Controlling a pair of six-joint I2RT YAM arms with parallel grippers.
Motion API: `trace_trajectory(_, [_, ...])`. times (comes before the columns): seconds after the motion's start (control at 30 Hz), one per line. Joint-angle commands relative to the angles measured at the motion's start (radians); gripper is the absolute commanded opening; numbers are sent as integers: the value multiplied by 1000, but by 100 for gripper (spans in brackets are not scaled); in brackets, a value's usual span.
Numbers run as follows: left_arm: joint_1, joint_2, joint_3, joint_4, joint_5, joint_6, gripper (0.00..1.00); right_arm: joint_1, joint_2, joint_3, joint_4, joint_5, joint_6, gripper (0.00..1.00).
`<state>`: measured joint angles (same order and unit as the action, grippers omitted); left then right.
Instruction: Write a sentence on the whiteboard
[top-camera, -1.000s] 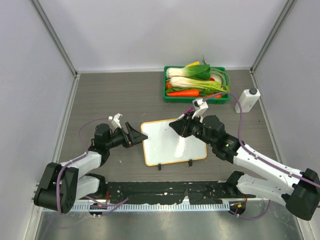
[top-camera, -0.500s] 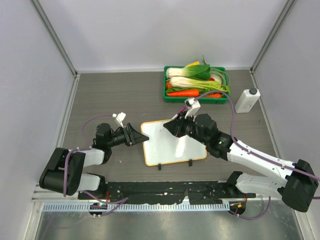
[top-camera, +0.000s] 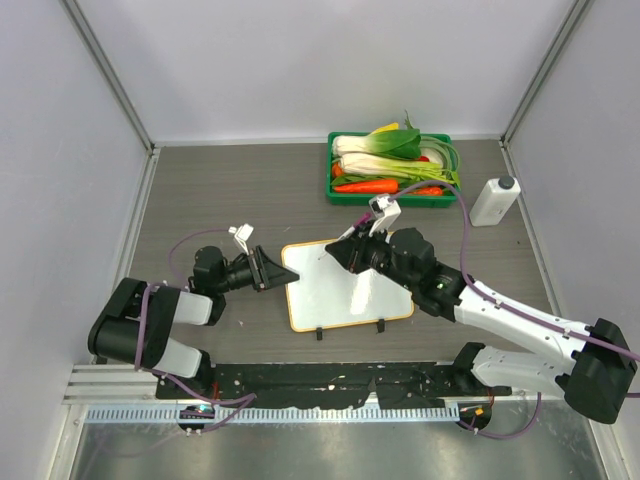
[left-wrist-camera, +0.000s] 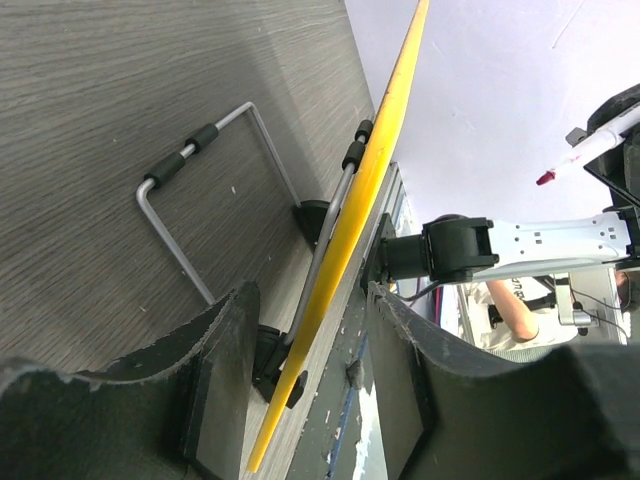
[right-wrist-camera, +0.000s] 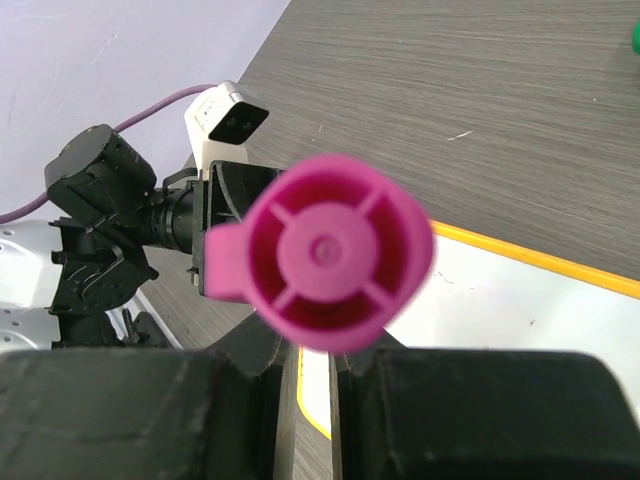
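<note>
The blank whiteboard (top-camera: 345, 295) sits mid-worktop (top-camera: 220, 190), its left rim between the parted jaws of the left gripper (top-camera: 279, 272), while the right gripper (top-camera: 340, 256), clamped on a pink marker (right-wrist-camera: 330, 250), hovers tip-down just above its upper-left corner.

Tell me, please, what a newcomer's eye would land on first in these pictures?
The orange-rimmed whiteboard in the middle of the top view, with no writing visible from above, draws the eye first. The right tool holds a pink marker over its far part, while the left tool straddles its left rim. A green tray of vegetables sits beyond.
</note>
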<state>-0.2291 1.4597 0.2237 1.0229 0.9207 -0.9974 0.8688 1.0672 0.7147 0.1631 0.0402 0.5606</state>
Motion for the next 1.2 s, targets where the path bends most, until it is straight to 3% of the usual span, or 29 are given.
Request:
trace_trajectory(0.0, [-3,-4,25,66,20,3,49,6,-27,34,30,43,-25,1])
trace_trajectory(0.4, [-3,-33,43,-57,4,60,37,9,-16,71,-34,72,-63,1])
trace_trajectory(0.63, [-3,-55,34,-72,15,69,16,54,36,91,-27,116,-103,2])
trace_trajectory(0.8, [-4,-110,23,-180,6,124,3,108,71,97,6,173,-143,1])
trace_trajectory(0.97, [-6,-205,26,-364,-54,227,1,141,88,75,52,240,-166,1])
trace_trajectory(1.17, [-7,-222,26,-402,-72,246,0,162,123,74,105,274,-168,1])
